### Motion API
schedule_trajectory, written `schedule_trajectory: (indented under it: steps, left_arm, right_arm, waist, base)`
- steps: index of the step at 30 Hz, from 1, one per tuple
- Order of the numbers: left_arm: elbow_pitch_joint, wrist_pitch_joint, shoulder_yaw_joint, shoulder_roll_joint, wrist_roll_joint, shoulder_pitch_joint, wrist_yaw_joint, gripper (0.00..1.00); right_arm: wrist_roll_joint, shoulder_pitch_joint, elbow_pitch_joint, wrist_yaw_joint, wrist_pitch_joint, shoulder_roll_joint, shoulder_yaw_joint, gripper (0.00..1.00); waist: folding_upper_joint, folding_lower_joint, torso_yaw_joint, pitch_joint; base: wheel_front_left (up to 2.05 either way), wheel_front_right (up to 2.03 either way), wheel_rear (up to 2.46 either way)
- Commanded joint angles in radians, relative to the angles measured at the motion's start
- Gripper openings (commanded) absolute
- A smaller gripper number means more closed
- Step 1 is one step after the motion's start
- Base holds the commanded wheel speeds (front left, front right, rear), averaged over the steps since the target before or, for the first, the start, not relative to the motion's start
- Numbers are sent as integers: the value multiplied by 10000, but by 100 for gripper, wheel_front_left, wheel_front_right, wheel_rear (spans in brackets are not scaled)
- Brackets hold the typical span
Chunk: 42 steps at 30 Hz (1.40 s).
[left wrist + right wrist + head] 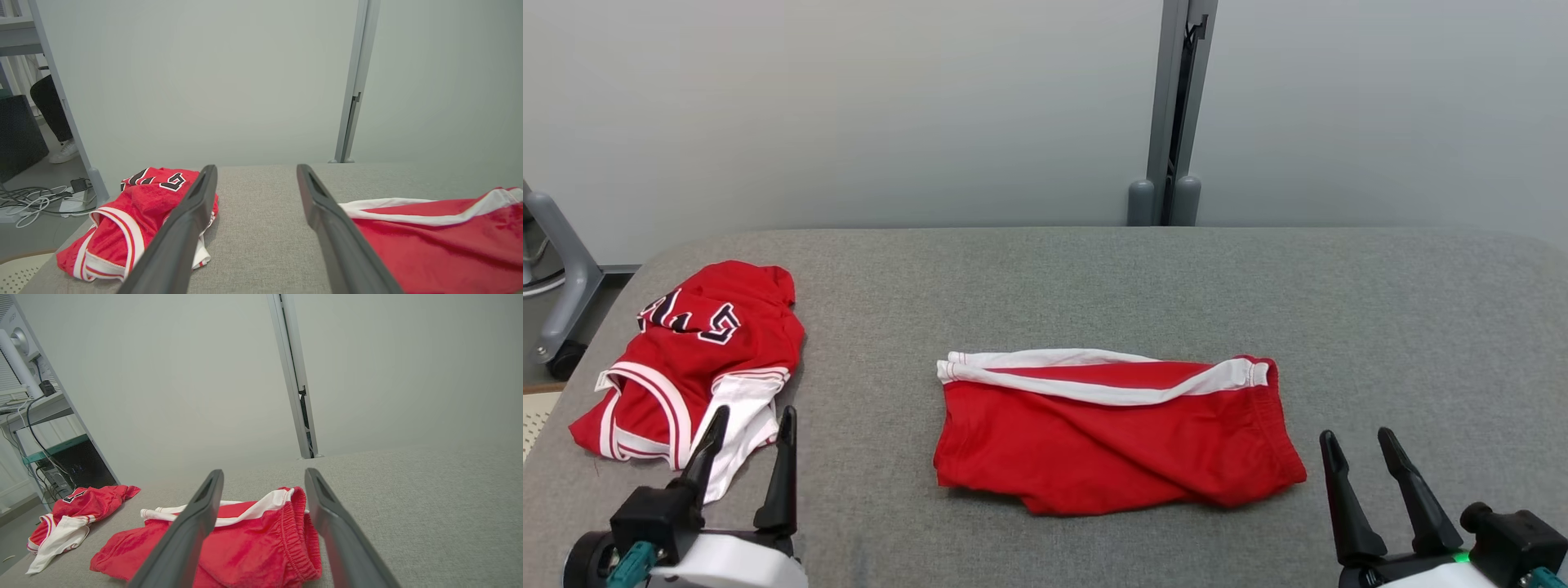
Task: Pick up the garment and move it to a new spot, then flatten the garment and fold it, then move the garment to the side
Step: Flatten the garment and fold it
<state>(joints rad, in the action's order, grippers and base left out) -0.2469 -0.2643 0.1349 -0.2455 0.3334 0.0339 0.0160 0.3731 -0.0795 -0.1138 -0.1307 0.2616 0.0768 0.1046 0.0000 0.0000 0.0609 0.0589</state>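
A red garment (1111,441), a pair of shorts with white trim, lies flat and doubled over in the middle of the grey table (1094,278); it also shows in the wrist views (441,245) (245,547). My left gripper (755,415) (256,168) hovers open at the near left, well left of the shorts, with nothing between its fingers. My right gripper (1356,437) (264,472) is open just off the shorts' right, elastic-waist edge, apart from the cloth.
A crumpled red jersey (694,359) (135,208) (81,504) with white trim and dark lettering lies at the table's left edge, just beyond my left fingertips. A grey wall with a metal post (1172,114) stands behind the table. Cables (32,200) lie on the floor at left.
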Motion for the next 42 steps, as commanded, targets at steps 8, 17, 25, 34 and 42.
schedule_trajectory:
  steps: [8,17,25,34,42]
  left_arm:
    - [829,1,-859,407,-1000,-1115,-353,100]
    - [1015,1,-1345,956,-1659,-1856,-677,100]
    - [922,1,-1535,1207,-2001,-1936,-840,100]
    - [824,1,-1560,1501,-2207,-1514,-1003,100]
    - [624,1,-1359,1744,-2285,-1135,-1146,100]
  right_arm:
    - [-68,-587,-129,-2,51,-13,-190,100]
    - [-100,-821,-210,-2,51,-61,-282,100]
    - [-289,-653,-325,-2,51,16,-145,100]
    - [-460,930,-1324,-2,48,563,290,100]
    - [-677,2862,-4244,-2,-138,820,494,100]
  waist:
    - [0,0,120,120]
    - [0,0,63,244]
    - [0,0,4,249]
    - [0,0,228,42]
    - [0,0,830,-158]
  base:
    - [0,0,0]
    - [0,0,0]
    - [0,0,0]
    - [0,0,0]
    - [0,0,0]
